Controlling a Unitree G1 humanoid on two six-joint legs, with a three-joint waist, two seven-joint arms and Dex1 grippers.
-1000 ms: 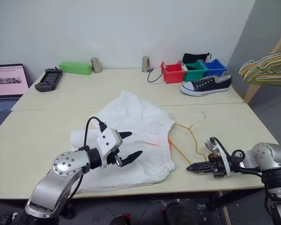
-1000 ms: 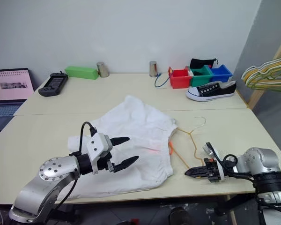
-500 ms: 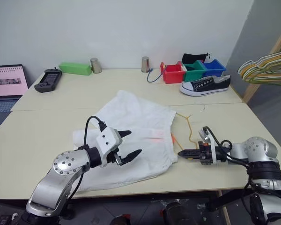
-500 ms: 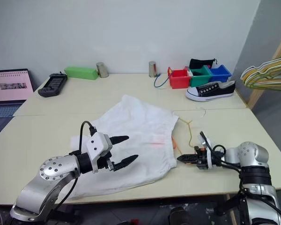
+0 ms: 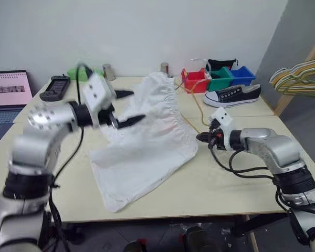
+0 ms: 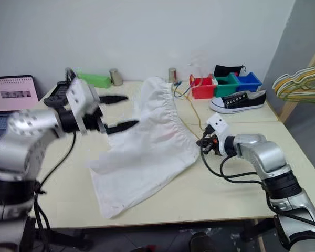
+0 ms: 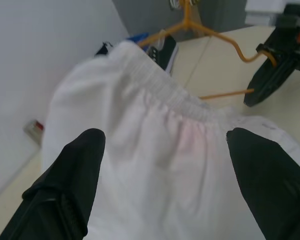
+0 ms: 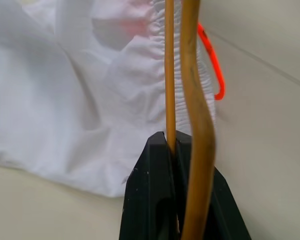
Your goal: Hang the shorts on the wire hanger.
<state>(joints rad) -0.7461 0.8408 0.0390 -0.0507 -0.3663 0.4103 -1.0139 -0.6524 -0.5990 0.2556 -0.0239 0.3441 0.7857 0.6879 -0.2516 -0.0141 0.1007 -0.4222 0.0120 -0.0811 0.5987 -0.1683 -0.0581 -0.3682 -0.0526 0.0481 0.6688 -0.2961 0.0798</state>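
The right claw [image 5: 199,137] is pinching the wire hanger [image 5: 195,100] shut between its fingers, raised over the table [image 5: 241,173]. The shorts [image 5: 152,136] are draping from the hanger down onto the table's middle. The left claw [image 5: 127,106] is gaping wide, empty, beside the cloth.

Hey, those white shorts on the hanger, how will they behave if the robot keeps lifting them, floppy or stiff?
Probably very floppy: the shorts drape in folds from the wire hanger, the lower part trailing on the table. Likely light, since the thin wire gripped by the right claw carries them. The gathered waistband may slide along the smooth wire.
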